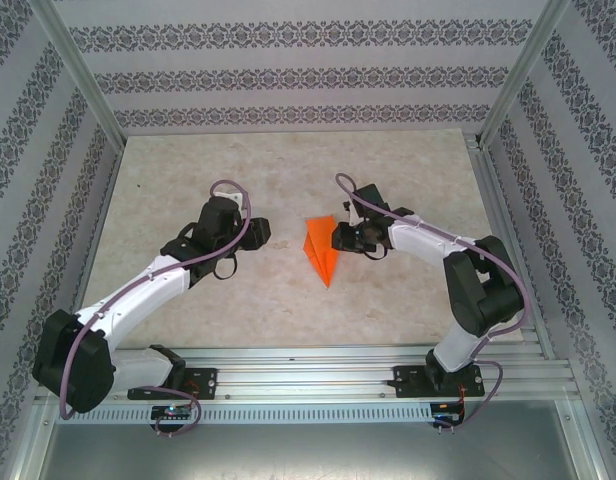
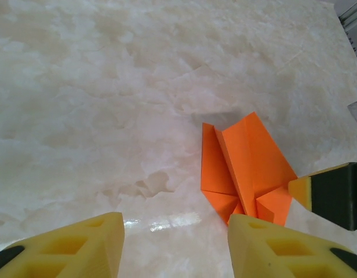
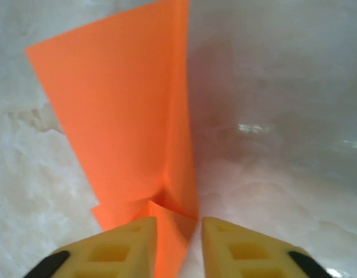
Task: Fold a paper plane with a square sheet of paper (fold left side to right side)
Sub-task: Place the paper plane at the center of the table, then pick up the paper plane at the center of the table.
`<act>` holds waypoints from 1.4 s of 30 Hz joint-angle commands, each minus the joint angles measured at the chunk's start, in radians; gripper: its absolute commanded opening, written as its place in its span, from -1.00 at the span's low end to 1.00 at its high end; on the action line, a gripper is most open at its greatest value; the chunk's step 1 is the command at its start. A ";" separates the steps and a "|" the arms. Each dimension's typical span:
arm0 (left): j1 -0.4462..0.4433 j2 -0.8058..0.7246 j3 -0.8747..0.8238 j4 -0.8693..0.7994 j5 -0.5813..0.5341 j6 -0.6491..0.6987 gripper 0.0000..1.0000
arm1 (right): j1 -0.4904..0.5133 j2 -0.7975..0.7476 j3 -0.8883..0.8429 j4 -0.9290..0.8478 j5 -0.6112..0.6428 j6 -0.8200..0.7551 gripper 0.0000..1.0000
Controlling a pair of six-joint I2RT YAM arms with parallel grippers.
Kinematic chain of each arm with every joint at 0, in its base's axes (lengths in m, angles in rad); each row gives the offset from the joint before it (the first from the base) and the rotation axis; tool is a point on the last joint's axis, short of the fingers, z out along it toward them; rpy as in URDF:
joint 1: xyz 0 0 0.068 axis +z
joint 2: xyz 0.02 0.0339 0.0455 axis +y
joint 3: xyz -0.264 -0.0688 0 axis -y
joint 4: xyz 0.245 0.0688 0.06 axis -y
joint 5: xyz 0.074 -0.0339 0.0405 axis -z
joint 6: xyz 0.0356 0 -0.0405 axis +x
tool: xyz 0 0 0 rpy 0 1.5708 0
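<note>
**Left end effector** (image 1: 258,232): over the middle of the tabletop (image 1: 188,310), left of the paper, near it but not touching. Its fingers (image 2: 80,246) stand wide apart with nothing between them (only bare marbled surface in the gap).

**Paper** (image 1: 323,247): bright orange and creased into a pointed shape. It lies about mid-tabletop, a shade toward the right edge, with the tip aimed at the near edge. It is not flat. In the left wrist view one panel stands up along a centre crease, and there are small folded corners toward the tip.

**Right end effector** (image 1: 340,238): touching the paper's right side. In its own camera the jaws stand a little apart and are at the folds toward the tip. Bare surface shows beside the sheet in the gap, so I read it as not pinched yet.

**Step in hand (my judgement):** carrying the left half over onto the right.
- Close on the raised layer only, near the crease.
- Pin the lower layer with the left end effector.
- Match the edges before pressing.
- Press along the crease from the wide end to the tip.

**Risk:** the thin sheet may slide on the smooth tabletop, or the point may skew.
</note>
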 commanded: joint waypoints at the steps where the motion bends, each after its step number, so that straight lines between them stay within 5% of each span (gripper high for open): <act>1: 0.011 0.002 -0.011 -0.016 -0.002 0.019 0.04 | 0.014 -0.038 0.047 -0.110 0.091 -0.061 -0.34; 11: 0.012 -0.094 -0.071 -0.029 -0.090 0.019 0.34 | 0.256 -0.007 0.193 -0.341 0.342 -0.003 0.03; 21: 0.012 -0.138 -0.121 -0.029 -0.114 0.013 0.57 | 0.315 0.225 0.340 -0.411 0.399 0.043 0.24; 32: 0.012 -0.132 -0.128 -0.026 -0.112 0.020 0.60 | 0.348 0.351 0.430 -0.451 0.429 0.016 0.24; 42: 0.011 -0.120 -0.127 -0.026 -0.105 0.017 0.61 | 0.348 0.343 0.439 -0.482 0.492 0.020 -0.09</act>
